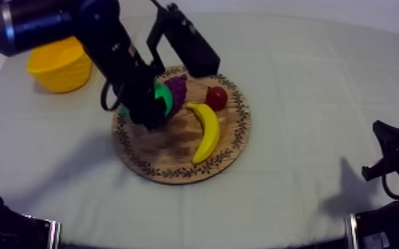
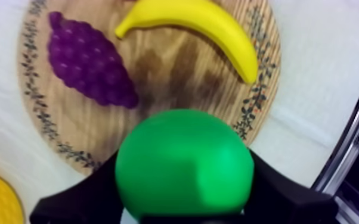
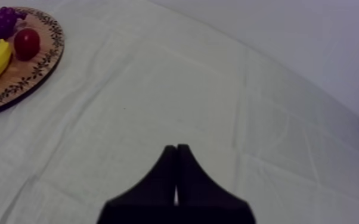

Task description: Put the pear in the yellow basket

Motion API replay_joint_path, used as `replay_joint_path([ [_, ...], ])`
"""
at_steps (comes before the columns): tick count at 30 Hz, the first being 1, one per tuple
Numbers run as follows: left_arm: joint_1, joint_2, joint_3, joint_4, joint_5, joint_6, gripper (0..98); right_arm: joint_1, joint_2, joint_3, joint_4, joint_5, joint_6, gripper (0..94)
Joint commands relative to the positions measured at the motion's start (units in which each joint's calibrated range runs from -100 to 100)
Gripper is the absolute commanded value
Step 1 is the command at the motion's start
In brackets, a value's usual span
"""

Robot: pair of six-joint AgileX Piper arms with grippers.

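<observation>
Left jaws clamped round the pear [image 2: 185,164], just left of frame centre in top view, over the wooden board [image 1: 175,173] beside the grapes [image 1: 177,86]. Best approach, prob.: lift straight up to clear the grapes, then carry w/ steady grip to the yellow basket [image 1: 59,64], upper left. Right jaws pressed together, empty, lower right.

Light is soft and a bit dim over the tabletop [image 1: 295,73]. My left arm [image 1: 109,46] throws a broad grey shadow across it toward my left side, my right arm [image 1: 394,165] likewise. Dark brown stains sit on the board [image 2: 158,59] beyond the pear [image 2: 185,164], which carries a pale sheen.
</observation>
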Motion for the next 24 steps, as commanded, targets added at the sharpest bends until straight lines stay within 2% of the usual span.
replay_joint_path([
  [1, -0.18, -1.48, -1.94, -0.22, 1.56, 0.1, 53.4, 0.02, -0.03, -0.02, 0.01, 0.02, -0.01, 0.4],
  [11, -1.07, -6.06, -6.91, -1.35, 6.45, 0.84, 53.4, 0.02, -0.03, -0.02, 0.01, 0.02, -0.01, 0.4],
  [15, -1.38, -7.18, -7.98, -1.45, 7.14, 2.14, 53.6, 0.02, -0.03, -0.02, 0.01, 0.02, -0.01, 0.4],
  [18, -1.67, -7.71, -8.47, -1.46, 7.32, 4.65, 53.4, 0.02, -0.03, -0.02, 0.01, 0.02, -0.01, 0.4],
  [24, -2.16, -8.1, -8.87, -0.45, 7.34, 13.0, 52.1, 0.02, -0.03, -0.02, 0.01, 0.02, -0.01, 0.4],
])
